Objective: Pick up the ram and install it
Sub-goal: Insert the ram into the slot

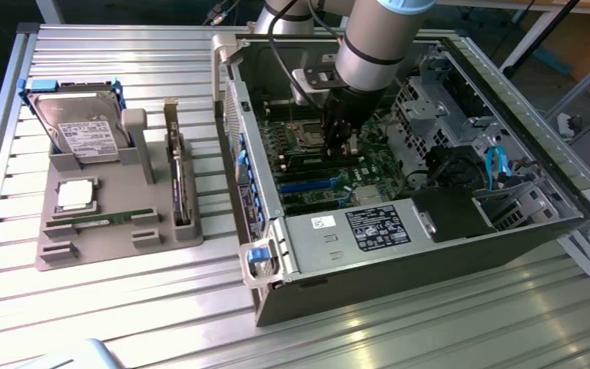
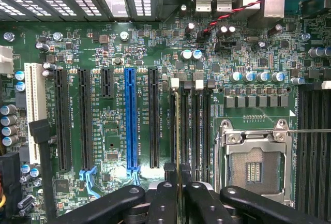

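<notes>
The ram, gripped edge-on by the claw, hangs over the memory slots; insertion step, I judge; seating demands exact alignment.

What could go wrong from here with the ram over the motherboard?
The ram, held edge-on by the gripper, hangs over several narrow slots side by side; a slight offset or tilt could press it onto a slot wall or into the wrong slot. The bare processor socket sits beside those slots, so a slip might damage it.

We've got the black gripper, the ram in it yellowish-edged, green motherboard beyond, one blue expansion slot among black ones.
</notes>
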Controlling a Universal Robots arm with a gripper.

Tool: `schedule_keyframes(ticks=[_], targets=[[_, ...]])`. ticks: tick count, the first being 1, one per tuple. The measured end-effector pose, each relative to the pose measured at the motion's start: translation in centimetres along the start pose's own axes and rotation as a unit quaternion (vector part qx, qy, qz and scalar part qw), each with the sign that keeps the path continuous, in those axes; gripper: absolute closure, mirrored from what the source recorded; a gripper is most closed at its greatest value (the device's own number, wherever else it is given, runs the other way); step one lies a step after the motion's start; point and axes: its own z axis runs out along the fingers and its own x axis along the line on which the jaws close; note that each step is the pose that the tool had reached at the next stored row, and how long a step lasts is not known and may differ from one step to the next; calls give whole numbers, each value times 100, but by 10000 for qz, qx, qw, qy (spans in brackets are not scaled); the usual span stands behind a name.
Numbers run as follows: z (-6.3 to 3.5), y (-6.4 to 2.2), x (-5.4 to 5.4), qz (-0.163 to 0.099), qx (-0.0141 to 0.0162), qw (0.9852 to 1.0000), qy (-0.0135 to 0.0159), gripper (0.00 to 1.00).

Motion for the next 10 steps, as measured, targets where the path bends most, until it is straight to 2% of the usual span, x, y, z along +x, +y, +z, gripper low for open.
schedule_keyframes(ticks=[10], targets=[[-1,0,1,-98,-6,10000,-1,87]])
